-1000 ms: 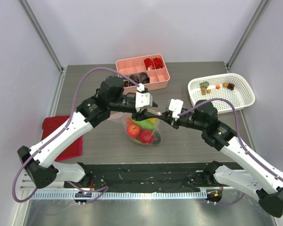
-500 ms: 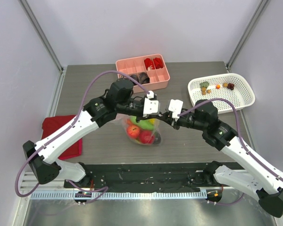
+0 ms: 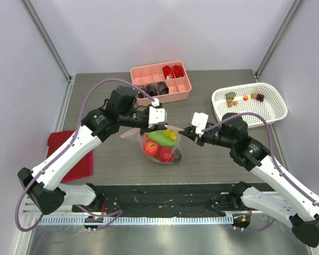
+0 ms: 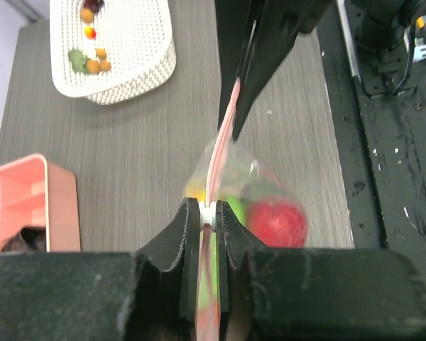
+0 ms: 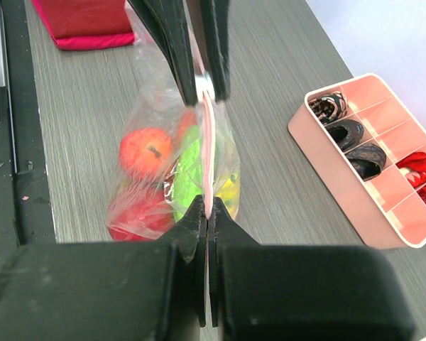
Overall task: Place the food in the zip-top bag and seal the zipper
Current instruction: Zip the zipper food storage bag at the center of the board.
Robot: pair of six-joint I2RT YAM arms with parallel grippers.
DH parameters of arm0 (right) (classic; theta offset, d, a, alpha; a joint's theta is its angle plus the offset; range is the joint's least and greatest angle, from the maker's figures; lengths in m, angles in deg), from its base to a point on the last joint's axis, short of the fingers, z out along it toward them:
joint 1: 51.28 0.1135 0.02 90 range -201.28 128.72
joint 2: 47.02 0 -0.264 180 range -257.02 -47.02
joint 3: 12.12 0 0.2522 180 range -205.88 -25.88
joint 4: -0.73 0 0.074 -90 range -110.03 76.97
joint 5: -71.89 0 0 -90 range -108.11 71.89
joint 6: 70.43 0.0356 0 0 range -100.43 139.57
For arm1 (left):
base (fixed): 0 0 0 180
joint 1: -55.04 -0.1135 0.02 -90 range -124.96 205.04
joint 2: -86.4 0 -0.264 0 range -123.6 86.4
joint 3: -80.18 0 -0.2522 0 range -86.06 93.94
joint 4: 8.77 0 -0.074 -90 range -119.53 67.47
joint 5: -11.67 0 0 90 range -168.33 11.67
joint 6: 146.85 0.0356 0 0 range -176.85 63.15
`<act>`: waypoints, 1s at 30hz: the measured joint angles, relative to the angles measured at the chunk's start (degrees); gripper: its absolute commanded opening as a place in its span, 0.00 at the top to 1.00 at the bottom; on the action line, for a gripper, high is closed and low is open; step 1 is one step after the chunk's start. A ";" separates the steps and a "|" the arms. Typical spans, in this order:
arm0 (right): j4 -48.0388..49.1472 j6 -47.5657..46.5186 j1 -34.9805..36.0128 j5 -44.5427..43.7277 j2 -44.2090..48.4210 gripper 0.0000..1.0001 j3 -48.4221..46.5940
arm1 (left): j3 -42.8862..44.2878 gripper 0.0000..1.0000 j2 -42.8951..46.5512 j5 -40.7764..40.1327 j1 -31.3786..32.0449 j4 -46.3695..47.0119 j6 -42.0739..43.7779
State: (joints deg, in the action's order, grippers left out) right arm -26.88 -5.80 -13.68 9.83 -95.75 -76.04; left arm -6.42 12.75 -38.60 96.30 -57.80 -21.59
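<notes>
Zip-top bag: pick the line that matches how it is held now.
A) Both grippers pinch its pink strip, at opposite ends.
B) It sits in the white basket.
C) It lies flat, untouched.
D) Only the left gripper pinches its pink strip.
A: the wrist views show the left gripper and the right gripper each shut on the zipper, with the zip-top bag between them.

Grey wood-grain counter point(image 3: 212, 154); pink plastic compartment tray point(image 3: 175, 96) at the back, white mesh basket point(image 3: 219, 109) back right, red cloth point(image 3: 57, 146) on the left; clear crinkly bag of toy food point(image 3: 162, 151) seems to rest mid-counter
</notes>
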 measured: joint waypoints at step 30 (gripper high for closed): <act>-3.87 -3.50 -2.58 -1.86 3.80 0.99 0.02 | -11.61 0.96 17.05 0.83 -26.64 -19.02 9.75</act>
State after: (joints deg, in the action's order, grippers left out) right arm -30.75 -9.30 -16.25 7.97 -91.95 -76.01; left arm -18.03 29.80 -37.77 69.65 -76.82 -11.84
